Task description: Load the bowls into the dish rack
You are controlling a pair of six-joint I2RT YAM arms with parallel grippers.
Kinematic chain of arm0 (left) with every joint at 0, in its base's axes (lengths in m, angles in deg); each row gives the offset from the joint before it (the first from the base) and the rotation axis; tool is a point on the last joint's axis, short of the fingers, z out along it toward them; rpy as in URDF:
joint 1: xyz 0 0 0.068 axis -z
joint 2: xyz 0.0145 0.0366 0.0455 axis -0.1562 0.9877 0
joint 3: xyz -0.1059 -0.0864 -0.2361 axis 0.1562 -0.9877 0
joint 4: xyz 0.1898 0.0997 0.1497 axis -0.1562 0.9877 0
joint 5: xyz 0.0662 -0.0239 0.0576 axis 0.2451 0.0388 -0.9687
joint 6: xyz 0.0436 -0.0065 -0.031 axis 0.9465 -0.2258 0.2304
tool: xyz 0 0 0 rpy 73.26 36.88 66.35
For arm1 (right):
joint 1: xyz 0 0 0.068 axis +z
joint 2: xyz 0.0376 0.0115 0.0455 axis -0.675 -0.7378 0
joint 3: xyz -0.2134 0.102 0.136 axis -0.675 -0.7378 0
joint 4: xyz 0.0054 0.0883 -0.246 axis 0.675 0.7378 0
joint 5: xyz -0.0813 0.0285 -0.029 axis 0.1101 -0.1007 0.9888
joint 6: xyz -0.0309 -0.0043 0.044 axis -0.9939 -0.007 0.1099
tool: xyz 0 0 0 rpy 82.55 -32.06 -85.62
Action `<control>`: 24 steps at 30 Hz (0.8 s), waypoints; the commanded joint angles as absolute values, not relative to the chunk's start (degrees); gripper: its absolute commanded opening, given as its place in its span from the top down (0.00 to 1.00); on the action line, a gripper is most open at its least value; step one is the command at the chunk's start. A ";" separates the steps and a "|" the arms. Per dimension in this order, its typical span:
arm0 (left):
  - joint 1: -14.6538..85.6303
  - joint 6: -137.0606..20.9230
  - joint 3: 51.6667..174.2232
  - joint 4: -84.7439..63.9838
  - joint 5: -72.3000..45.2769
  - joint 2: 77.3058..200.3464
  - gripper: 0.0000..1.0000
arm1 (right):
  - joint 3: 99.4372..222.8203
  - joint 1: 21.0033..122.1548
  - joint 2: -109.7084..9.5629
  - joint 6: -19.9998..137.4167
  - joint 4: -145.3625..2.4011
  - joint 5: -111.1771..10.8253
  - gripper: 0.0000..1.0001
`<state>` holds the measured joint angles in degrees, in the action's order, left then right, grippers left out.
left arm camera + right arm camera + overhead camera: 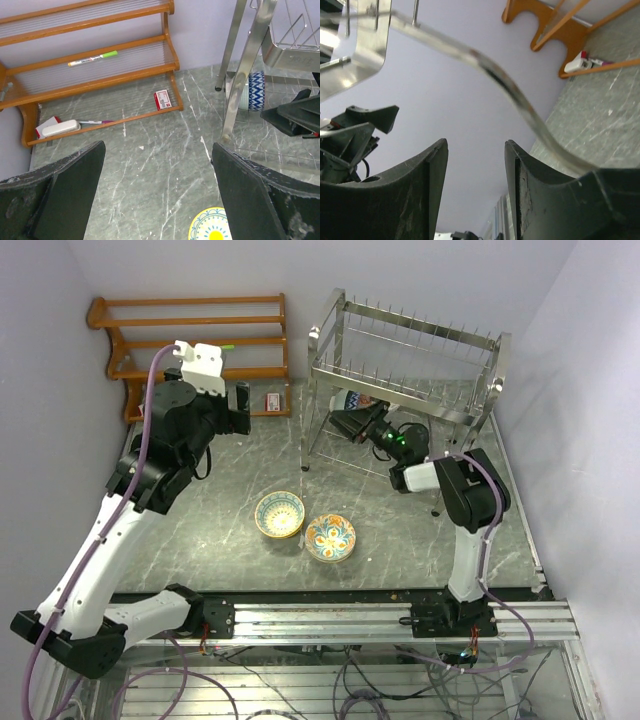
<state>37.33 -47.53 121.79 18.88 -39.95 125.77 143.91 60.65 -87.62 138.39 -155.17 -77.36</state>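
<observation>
The silver wire dish rack (410,360) stands at the back right. One bowl with a blue zigzag outside (352,400) stands on edge in its lower tier; it also shows in the left wrist view (256,90). A yellow-teal bowl (279,513) and a blue-orange floral bowl (330,537) sit side by side on the table in front. My right gripper (347,424) is open and empty, just in front of the racked bowl under the upper tier; a rack wire (520,100) crosses its view. My left gripper (241,406) is wide open and empty above the table, with the yellow-teal bowl (214,229) at its view's bottom edge.
A brown wooden slatted shelf (200,340) stands at the back left, holding a marker (93,58) and small items (162,99). The rack's legs (240,75) stand right of my left gripper. Walls close in on the left, back and right.
</observation>
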 commanded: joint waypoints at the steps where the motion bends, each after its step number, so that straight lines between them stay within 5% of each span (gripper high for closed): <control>1: 37.79 -48.92 120.94 17.19 -37.95 123.87 0.01 | 137.77 63.04 -80.65 137.00 -156.64 -75.37 0.51; 14: 39.77 -47.95 120.68 17.25 -38.56 122.73 0.01 | 117.06 73.93 -63.53 132.60 -149.61 -69.69 0.52; 24: 40.01 -51.20 123.18 19.40 -39.08 123.91 0.01 | 121.94 82.18 -39.35 106.80 -88.50 -58.70 0.47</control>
<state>39.58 -48.99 120.76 19.01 -39.27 123.65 116.94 79.93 -46.79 121.52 -119.39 -67.22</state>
